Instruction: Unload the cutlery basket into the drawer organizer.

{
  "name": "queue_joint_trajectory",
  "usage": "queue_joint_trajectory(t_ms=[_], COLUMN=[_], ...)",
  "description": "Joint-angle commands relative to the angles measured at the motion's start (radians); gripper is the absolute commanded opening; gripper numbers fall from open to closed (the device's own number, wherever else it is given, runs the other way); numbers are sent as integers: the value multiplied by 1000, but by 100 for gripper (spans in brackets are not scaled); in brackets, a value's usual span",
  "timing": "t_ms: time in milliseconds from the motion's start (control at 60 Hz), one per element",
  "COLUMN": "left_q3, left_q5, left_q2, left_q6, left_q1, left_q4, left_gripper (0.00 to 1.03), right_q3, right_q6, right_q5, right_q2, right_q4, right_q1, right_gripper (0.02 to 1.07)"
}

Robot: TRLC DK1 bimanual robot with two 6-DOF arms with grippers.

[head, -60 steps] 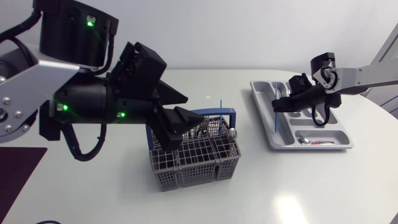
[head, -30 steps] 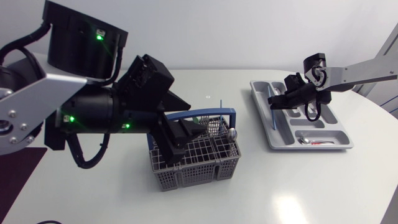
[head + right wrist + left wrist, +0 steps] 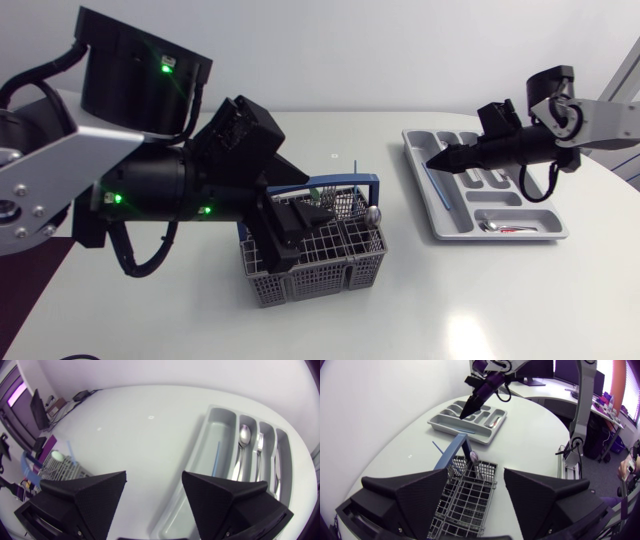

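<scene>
Blue handle [image 3: 345, 186] spans basket [image 3: 320, 270] top; left gripper [image 3: 298, 216] hangs spread just above. Right gripper [image 3: 440, 158] hangs over organizer [image 3: 500, 237], at its basket-side slot. Narrow gap between basket and organizer.

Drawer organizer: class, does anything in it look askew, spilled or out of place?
Nothing stands out. The thin blue stick, spoon and fork each lie lengthwise in separate compartments of the drawer organizer, none crossing a divider.

White table [image 3: 520, 300], rounded edge. Tiny white mark [image 3: 333, 157] on surface near middle.
</scene>
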Motion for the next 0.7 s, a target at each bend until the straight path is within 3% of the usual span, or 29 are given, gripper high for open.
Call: queue_joint_trajectory(t_ms=[0, 383, 683], left_q3=[-28, -38, -55], left_q5=[-13, -22, -22], left_q2=[-4, 21, 24], left_q6=[16, 19, 19], left_q1=[-15, -57, -71], left_q4=[-5, -3, 0], left_gripper=[78, 78, 78], right_q3=[-102, -245, -237], right_q6=[-82, -305, -355], right_q5=[-66, -322, -372], right_q2=[-89, -216, -203], right_q4=[1, -147, -233], right_q1=[16, 97, 188], right_gripper=[88, 87, 84])
